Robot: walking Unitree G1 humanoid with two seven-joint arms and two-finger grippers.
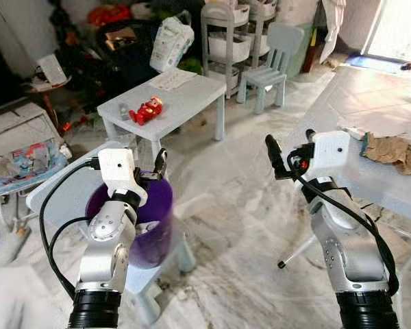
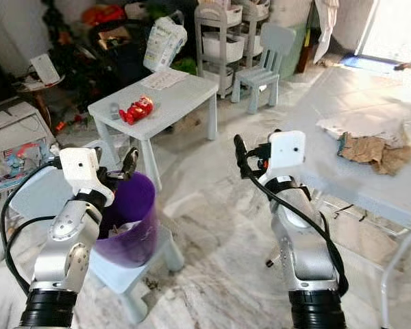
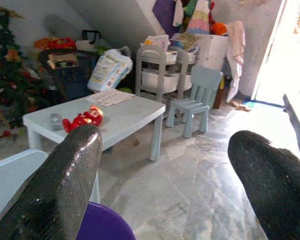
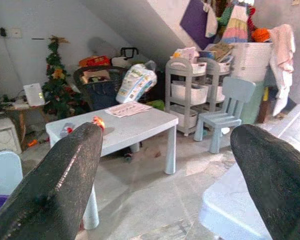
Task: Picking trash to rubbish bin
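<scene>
A purple bin [image 1: 157, 205] stands on a low pale blue stool [image 2: 123, 271] at my front left, with white scraps [image 2: 123, 226] inside it. My left gripper [image 1: 161, 161] hovers at the bin's far rim, open and holding nothing; the bin's rim [image 3: 102, 222] appears below its fingers [image 3: 65, 185]. My right gripper [image 1: 270, 147] is raised in mid-air in the middle of the room, open and holding nothing. To its right, crumpled brown paper [image 1: 394, 151] lies on a large white table [image 1: 370, 96].
A small pale table [image 1: 185, 92] stands ahead with a red toy [image 1: 146, 110] and papers on it. Behind it are a pale blue chair [image 1: 267, 68], a grey shelf cart [image 1: 226, 34] and clutter along the wall. Marble floor [image 1: 240, 205] lies between the tables.
</scene>
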